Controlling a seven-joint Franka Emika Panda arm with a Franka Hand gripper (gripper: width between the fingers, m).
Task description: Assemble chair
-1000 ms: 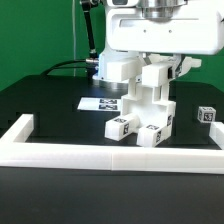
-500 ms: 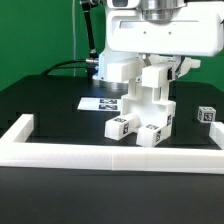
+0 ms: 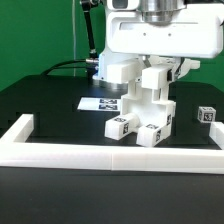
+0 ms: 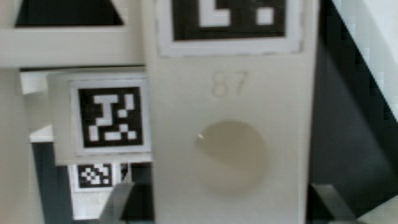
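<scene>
Hand: mine, pinched on the chair's bar.
Chair: under my hand, long axis upright.

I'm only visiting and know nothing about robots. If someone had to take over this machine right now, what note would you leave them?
Tool: appears closed on the upright chair piece, at the top of the partly built chair in the middle of the table.
Things: one small tagged loose part lies apart at the exterior view's right. The marker board lies behind the chair.
Done: several white parts are joined into one block.
Left: probably seat the held piece, let go, then fetch the loose part.
</scene>
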